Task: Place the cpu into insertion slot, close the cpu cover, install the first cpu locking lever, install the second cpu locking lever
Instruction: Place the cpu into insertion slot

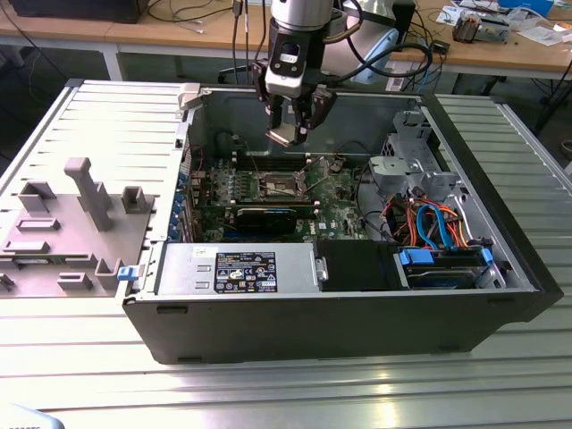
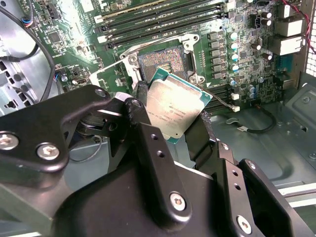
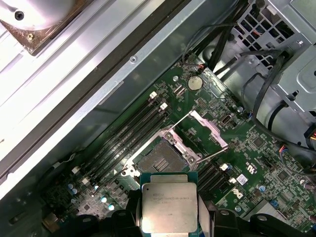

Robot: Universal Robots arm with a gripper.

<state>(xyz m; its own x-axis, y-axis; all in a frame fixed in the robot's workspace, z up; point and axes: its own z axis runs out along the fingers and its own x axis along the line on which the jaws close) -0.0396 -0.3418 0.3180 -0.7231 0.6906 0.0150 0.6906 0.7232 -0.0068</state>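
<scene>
- Nearest us, the open computer case sits on the worktop. The power supply lies along its near wall, and nothing of the job touches it.
- A little farther in lies the motherboard, and there's the insertion slot: dark, bare, no chip seated in it.
- Just beside the slot, the cpu cover is swung up on its hinge, clear of the opening.
- Above the slot hangs the gripper, jaws clenched on the cpu by two opposite edges. The silvery top shows plainly in both wrist views.
- The chip is in the air, apart from the slot and somewhat tilted in the exterior view. It is not set down.
- Beyond the slot run the long memory slots, towards the case's far wall.
- My read: step one is only under way. Seating the chip, shutting the cover and both lever steps are all left to do.
</scene>
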